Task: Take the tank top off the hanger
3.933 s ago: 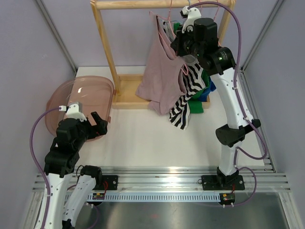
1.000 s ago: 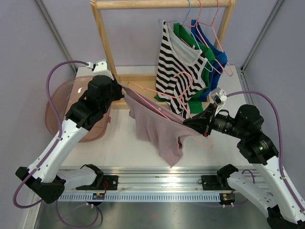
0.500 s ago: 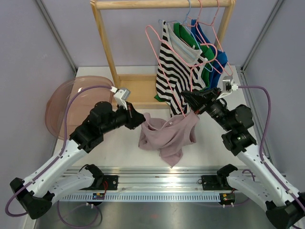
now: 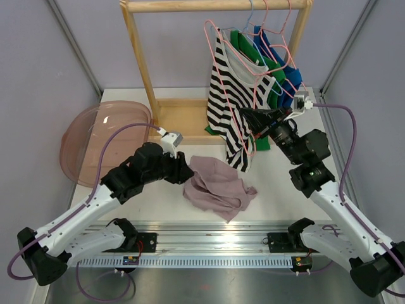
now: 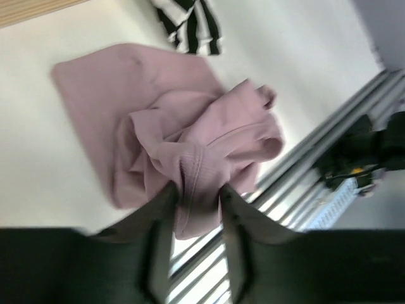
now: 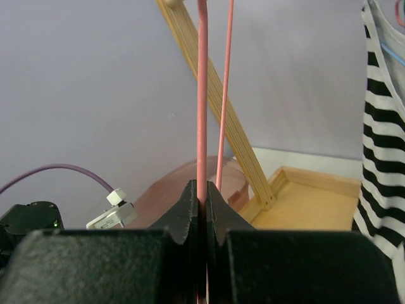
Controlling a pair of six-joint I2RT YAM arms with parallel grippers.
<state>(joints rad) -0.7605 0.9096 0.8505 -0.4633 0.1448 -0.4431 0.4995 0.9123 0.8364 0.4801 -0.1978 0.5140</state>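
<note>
We find no text, number, brand or sign that can be read in any view
</note>
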